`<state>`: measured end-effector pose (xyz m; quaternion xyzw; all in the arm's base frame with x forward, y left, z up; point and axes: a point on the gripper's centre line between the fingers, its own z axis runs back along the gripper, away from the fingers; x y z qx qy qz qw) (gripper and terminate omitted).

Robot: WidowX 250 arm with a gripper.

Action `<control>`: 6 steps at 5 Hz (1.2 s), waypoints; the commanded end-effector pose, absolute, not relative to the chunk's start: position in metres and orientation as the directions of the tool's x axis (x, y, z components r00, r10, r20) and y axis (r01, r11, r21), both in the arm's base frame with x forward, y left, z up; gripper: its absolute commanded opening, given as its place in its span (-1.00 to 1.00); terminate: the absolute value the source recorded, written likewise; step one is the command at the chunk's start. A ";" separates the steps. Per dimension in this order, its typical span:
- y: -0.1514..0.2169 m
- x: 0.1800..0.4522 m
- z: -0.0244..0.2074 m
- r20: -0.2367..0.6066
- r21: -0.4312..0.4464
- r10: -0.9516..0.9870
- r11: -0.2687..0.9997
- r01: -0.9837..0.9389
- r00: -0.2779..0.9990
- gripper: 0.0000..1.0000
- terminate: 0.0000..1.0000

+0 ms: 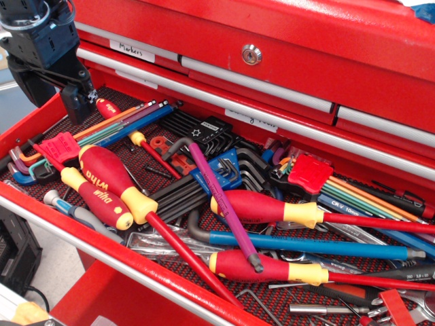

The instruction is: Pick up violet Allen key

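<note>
The violet Allen key point(221, 200) lies mid-drawer, well right of and below the tool point(76, 102), whose opening I cannot tell.

"Markers" on drawer label point(132, 49); "wiha" on screwdriver handle point(103, 198); "CR-V 10mm" on wrench point(340, 206)

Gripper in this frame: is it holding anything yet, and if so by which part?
Nothing is held. The gripper hangs at the drawer's far left end, apart from the violet Allen key, which lies untouched across the screwdrivers. Whether its jaws are open cannot be told.
</note>
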<state>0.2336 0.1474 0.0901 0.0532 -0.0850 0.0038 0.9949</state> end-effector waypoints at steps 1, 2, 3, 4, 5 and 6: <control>0.147 0.234 0.090 0.170 0.105 -0.001 0.994 -0.017 0.986 1.00 -1.00; 0.117 0.237 0.100 0.201 0.103 0.002 0.994 -0.023 0.980 1.00 -1.00; 0.073 0.241 0.125 0.203 0.099 0.041 0.993 -0.062 0.978 1.00 -1.00; 0.023 0.243 0.133 0.191 0.125 0.170 0.973 -0.196 0.967 1.00 -1.00; -0.008 0.249 0.123 0.182 0.092 0.347 0.925 -0.367 0.920 1.00 -1.00; -0.026 0.249 0.111 0.160 0.081 0.376 0.917 -0.392 0.913 1.00 -1.00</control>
